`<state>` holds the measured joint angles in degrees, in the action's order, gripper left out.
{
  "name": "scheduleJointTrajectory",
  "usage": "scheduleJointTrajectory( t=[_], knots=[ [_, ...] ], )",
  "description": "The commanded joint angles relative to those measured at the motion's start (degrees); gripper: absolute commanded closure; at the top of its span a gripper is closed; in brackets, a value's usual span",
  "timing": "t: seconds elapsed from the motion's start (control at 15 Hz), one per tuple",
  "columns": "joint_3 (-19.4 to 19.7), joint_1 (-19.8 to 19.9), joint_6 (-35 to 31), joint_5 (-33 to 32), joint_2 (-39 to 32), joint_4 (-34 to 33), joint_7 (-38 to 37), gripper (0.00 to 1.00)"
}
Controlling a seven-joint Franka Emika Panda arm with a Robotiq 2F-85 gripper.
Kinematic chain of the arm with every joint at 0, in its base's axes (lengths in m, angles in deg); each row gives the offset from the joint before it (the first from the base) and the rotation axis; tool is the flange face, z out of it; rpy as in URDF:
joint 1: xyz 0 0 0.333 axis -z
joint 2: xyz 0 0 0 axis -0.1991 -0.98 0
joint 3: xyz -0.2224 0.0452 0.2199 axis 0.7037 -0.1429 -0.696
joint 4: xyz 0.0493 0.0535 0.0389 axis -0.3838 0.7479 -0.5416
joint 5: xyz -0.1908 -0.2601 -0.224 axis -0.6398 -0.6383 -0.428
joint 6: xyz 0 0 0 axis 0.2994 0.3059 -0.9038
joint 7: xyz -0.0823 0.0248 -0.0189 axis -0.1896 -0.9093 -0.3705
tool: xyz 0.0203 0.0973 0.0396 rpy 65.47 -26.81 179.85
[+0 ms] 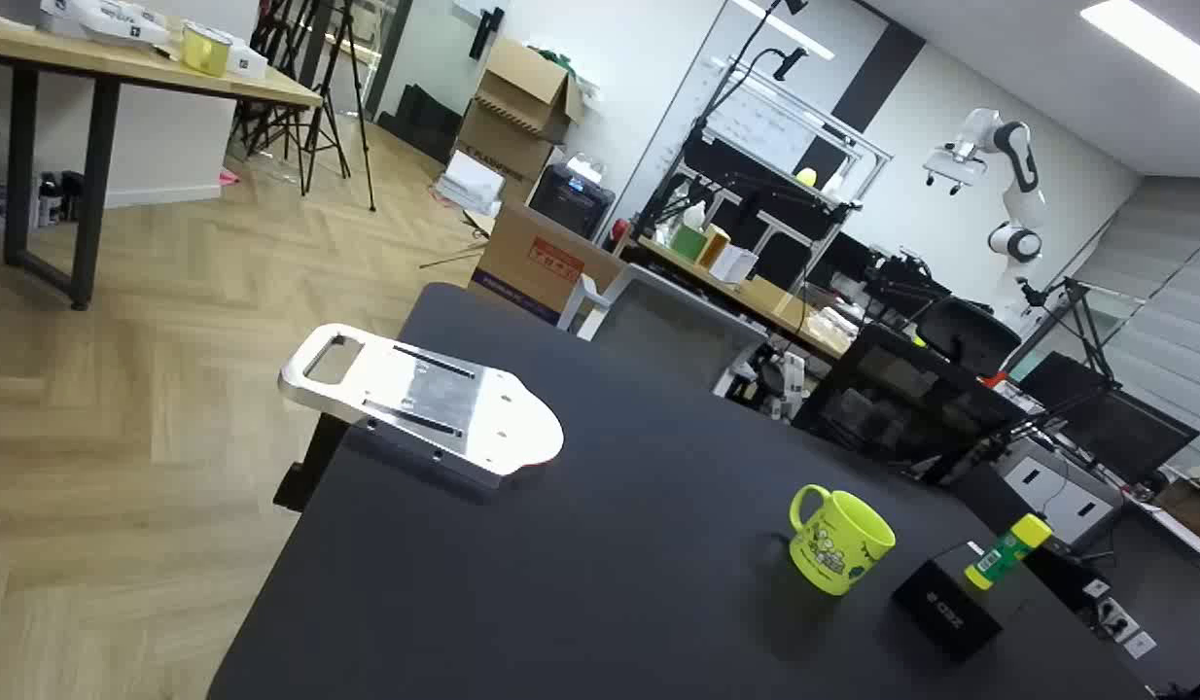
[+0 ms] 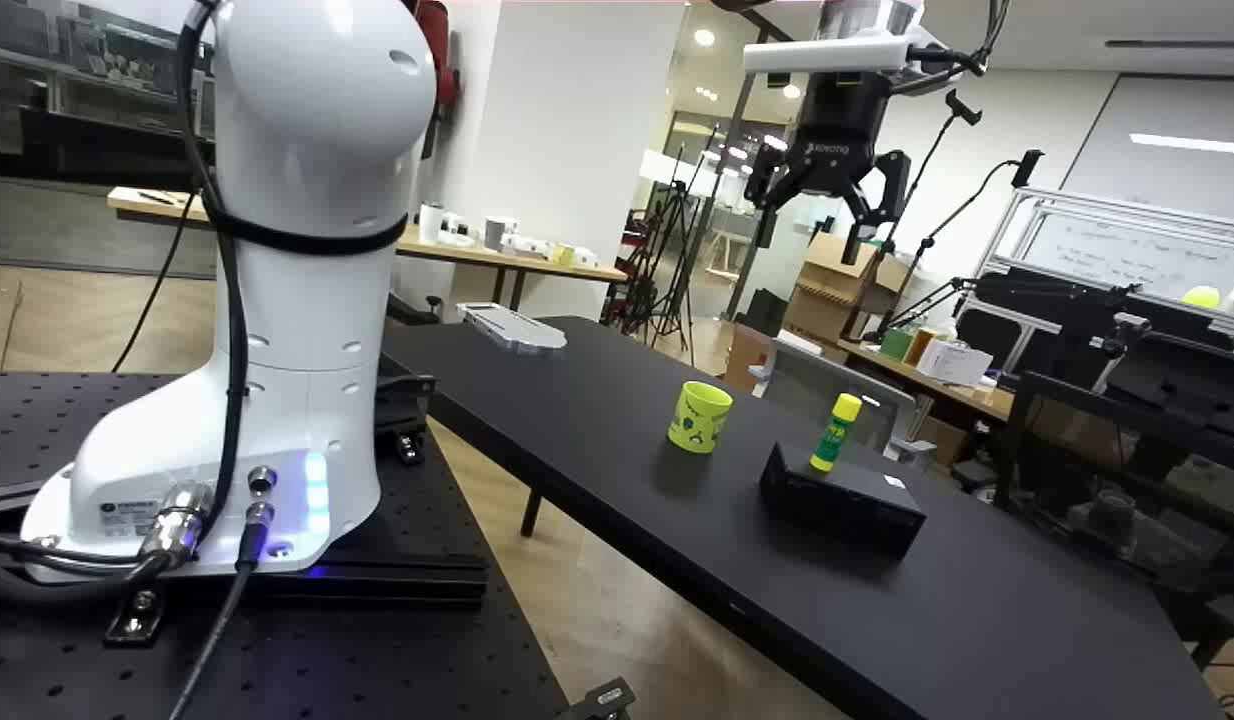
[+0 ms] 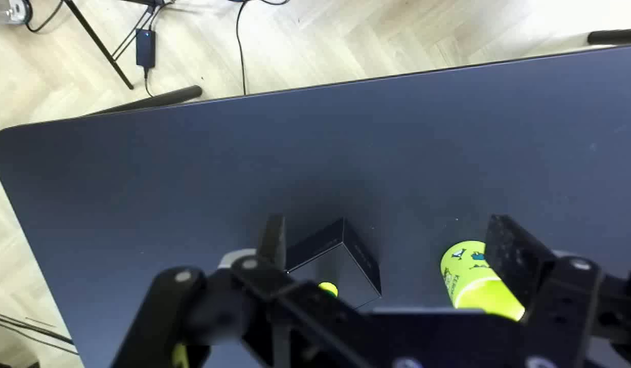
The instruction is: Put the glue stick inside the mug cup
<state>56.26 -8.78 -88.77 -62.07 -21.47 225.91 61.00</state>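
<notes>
The glue stick is a green tube with a yellow cap and base. It stands upright on a black box, as an exterior view also shows. In the wrist view only its yellow end shows; a gripper link hides the rest. The lime mug cup stands upright on the black table beside the box; it also shows in an exterior view. In the wrist view the right finger partly covers the mug. My gripper is open and empty, high above the table; its fingers are wide apart.
The black box under the glue stick also shows in an exterior view. A white slicer lies at the table's far end. Chairs stand along one table edge. The robot base stands beside the table.
</notes>
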Motion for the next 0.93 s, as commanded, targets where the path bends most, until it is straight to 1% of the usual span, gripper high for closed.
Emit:
scheduleJointTrajectory(
  t=[0.0,0.53,0.67,0.73,0.8,0.87],
  knots=[
    [0.0,0.0,0.1,0.0,0.0,-0.1,0.0,0.00],
    [0.0,0.0,0.1,0.0,0.0,-0.1,0.0,0.00],
    [0.7,-0.7,-1.4,1.2,-2.8,-1.3,2.0,0.00],
    [1.7,-1.5,-2.1,3.2,-5.4,-2.7,4.4,0.00],
    [1.9,-1.8,-1.9,5.0,-7.9,-4.0,4.8,0.00],
    [1.9,-1.6,-4.2,5.1,-11.4,-5.4,5.3,0.00]
  ],
)
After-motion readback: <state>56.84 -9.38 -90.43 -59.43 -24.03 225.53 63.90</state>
